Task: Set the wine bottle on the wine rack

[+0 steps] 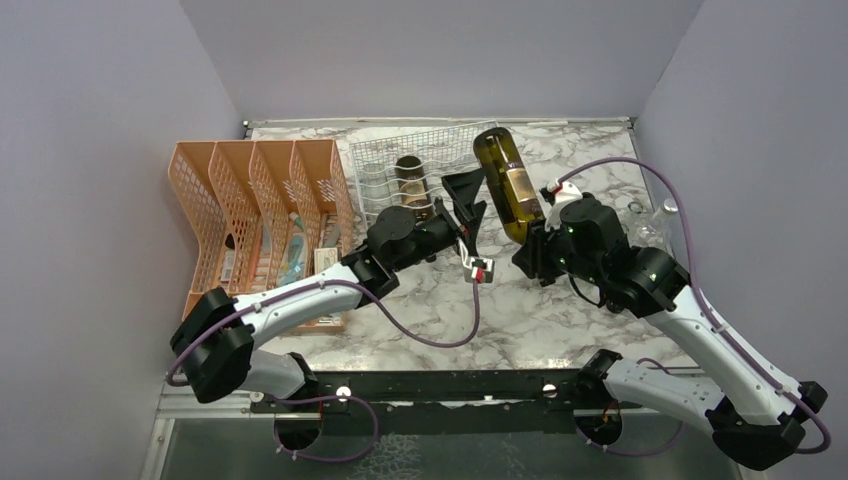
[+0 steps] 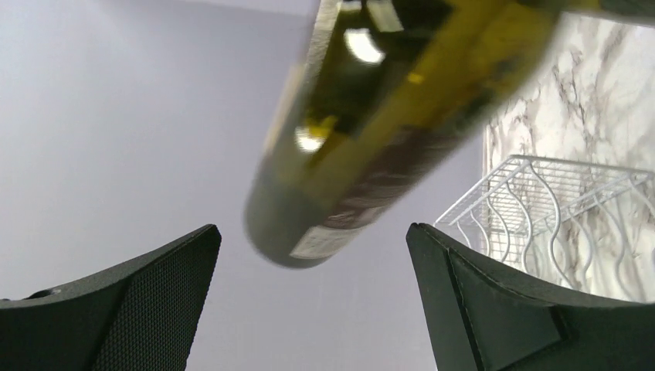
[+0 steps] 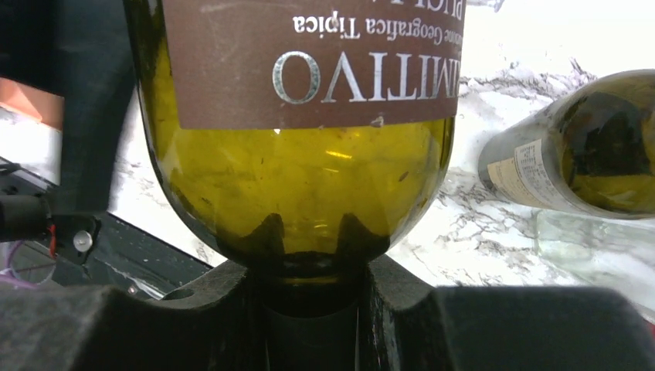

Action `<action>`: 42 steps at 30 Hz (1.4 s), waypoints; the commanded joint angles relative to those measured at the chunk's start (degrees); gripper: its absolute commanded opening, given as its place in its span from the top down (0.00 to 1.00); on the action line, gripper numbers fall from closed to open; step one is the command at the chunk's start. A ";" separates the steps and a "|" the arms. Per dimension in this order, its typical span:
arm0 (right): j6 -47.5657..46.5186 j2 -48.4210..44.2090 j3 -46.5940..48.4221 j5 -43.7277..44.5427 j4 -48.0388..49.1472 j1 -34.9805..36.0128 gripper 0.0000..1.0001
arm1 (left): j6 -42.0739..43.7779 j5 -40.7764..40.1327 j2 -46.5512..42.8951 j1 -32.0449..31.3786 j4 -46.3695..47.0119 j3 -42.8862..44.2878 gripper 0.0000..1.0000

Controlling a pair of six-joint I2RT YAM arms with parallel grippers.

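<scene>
Orange plastic mesh file organiser (image 1: 255, 215) stood at far left of the marble-pattern table (image 1: 560, 320), with some items in its slots, too small to tell. Just right of it sat the white thin-wire wine rack (image 1: 415, 165) with wavy cradles. One dark bottle with a tan label (image 1: 408, 178) lay in a cradle near the rack's middle.

Left gripper (image 1: 468, 205) hung at the rack's near right corner. Its black fingers (image 2: 166, 297) were spread wide apart, holding nothing.

The green glass wine bottle with brown label (image 1: 508, 190) was up in the air between the two grippers, not in a cradle. It was tilted, with its base pointing far-left by the rack's right end and its neck pointing near-right. Contact between base and rack wire could not be told. In the left wrist view the bottle's body crossed above the open fingers.

Right gripper (image 3: 309, 270) was clamped on the bottle's neck just below the shoulder.

Further right, a second green bottle with grey label (image 3: 587, 154) stood on the table. A clear glass bottle (image 3: 595, 239) stood just beside it.
</scene>
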 commanded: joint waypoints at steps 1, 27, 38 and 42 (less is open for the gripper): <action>1.19 -1.52 -1.88 2.09 6.72 -0.05 0.99 | -23.48 -7.18 -5.69 0.77 1.51 3.05 0.01; 0.14 8.83 -18.15 -13.09 15.54 -0.05 0.99 | -82.90 -31.22 -16.13 2.51 -19.75 6.91 0.01; 3.62 15.45 -18.50 -10.80 18.97 -0.08 0.99 | -85.47 -35.99 -15.53 2.63 -22.35 7.80 0.01; 5.06 17.91 -18.38 -8.54 22.26 -0.06 0.99 | -85.63 -33.76 -15.69 2.59 -22.49 8.25 0.01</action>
